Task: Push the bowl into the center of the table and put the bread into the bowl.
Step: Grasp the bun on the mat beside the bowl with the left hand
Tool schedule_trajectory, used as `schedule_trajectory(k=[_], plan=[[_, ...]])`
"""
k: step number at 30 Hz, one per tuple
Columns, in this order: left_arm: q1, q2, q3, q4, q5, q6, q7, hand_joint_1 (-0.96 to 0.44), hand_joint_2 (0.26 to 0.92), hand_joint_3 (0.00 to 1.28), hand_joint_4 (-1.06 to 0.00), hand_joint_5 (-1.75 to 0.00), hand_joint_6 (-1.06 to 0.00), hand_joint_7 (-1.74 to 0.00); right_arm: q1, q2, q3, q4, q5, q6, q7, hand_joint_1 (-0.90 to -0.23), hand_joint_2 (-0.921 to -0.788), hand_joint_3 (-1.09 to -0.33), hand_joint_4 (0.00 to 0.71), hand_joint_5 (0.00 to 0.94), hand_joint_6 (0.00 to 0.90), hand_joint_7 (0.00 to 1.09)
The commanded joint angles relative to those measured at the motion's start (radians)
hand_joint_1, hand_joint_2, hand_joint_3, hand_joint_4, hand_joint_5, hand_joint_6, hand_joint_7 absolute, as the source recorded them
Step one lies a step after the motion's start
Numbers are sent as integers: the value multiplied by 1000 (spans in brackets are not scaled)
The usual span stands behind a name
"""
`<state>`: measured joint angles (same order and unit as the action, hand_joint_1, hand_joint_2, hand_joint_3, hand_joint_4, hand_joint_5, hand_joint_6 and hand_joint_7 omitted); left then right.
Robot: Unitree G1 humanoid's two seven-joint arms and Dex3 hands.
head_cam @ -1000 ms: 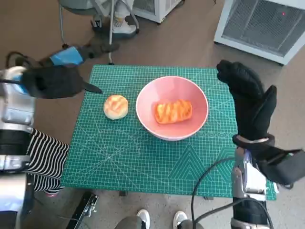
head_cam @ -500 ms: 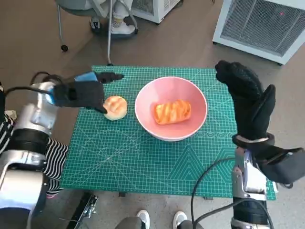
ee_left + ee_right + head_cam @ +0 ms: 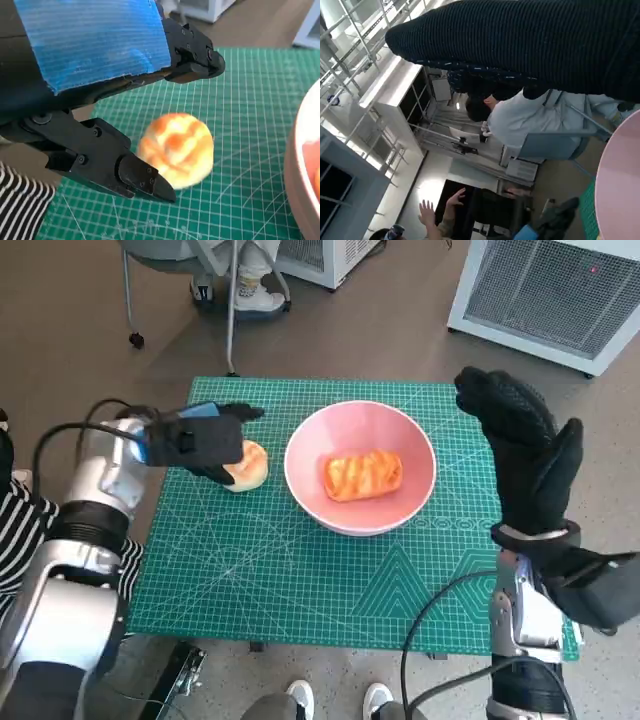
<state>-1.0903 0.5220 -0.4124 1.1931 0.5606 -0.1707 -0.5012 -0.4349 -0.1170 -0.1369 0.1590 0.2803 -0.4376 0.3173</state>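
The pink bowl (image 3: 350, 422) stands near the middle of the green mat (image 3: 300, 570) with a glazed oblong bread (image 3: 362, 473) lying in it. A round bun (image 3: 252, 468) sits on the mat just left of the bowl. My left hand (image 3: 195, 440) reaches over the bun from the left. In the left wrist view its black fingers (image 3: 125, 170) spread on either side of the bun (image 3: 176, 148), with gaps showing. My right hand (image 3: 525, 455) is raised upright, fingers apart, right of the bowl and holding nothing.
A chair base and a person's feet (image 3: 245, 295) are beyond the table's far edge, a white appliance (image 3: 550, 295) at the far right. The right wrist view shows the glove (image 3: 530, 45), a seated person (image 3: 530, 117) and the bowl's rim (image 3: 620, 185).
My left hand has come down and now reaches over the bun. The right hand, bowl and breads have stayed put.
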Motion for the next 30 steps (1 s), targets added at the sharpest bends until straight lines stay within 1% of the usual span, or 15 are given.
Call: schedule_trajectory(k=[1,12,17,20,23,24,25,26,27,29,30], plan=[[-22,-15,-19,34,22,14,22,-126,731,5,-56,-1,-232,0,32,-10,-2,-4,-5,17,2,-689,-921,-696,206,2,149,362],[6,-57,-52,89,50,41,87,-113,748,11,-92,-11,-237,-2,45,-9,-2,-15,-14,13,-3,-689,-921,-696,198,0,146,360],[18,-70,-62,103,57,47,112,-86,763,16,-134,-20,-267,-14,48,-9,-3,-15,-15,11,-4,-690,-921,-696,196,0,144,359],[24,-76,-66,109,64,53,128,-67,774,19,-166,-26,-308,-29,49,-8,-4,-14,-15,11,-5,-689,-921,-696,195,0,143,359],[31,-79,-73,113,72,56,139,-30,792,21,-246,-26,-388,-37,51,-8,-5,-15,-13,11,-5,-689,-921,-696,195,0,143,358],[33,-80,-77,114,77,57,144,-19,798,21,-278,-23,-415,-36,51,-8,-5,-15,-13,11,-5,-689,-921,-696,195,0,143,359],[35,-81,-80,115,80,57,148,-9,807,23,-331,-28,-452,-39,52,-8,-6,-15,-13,11,-5,-690,-921,-696,195,0,143,359],[37,-81,-83,115,83,58,153,-5,810,23,-351,-27,-467,-38,52,-8,-6,-17,-12,12,-5,-690,-921,-696,195,0,143,359],[39,-81,-85,115,84,58,157,5,822,26,-416,-41,-507,-46,53,-8,-6,-18,-12,12,-5,-690,-921,-696,195,0,143,359],[44,-82,-91,117,88,55,173,16,837,27,-507,-49,-563,-51,55,-7,-6,-19,-11,12,-5,-691,-921,-696,195,0,143,359],[46,-82,-94,118,90,52,183,26,854,27,-613,-67,-628,-65,56,-7,-6,-20,-11,12,-6,-691,-921,-696,195,0,143,359]])
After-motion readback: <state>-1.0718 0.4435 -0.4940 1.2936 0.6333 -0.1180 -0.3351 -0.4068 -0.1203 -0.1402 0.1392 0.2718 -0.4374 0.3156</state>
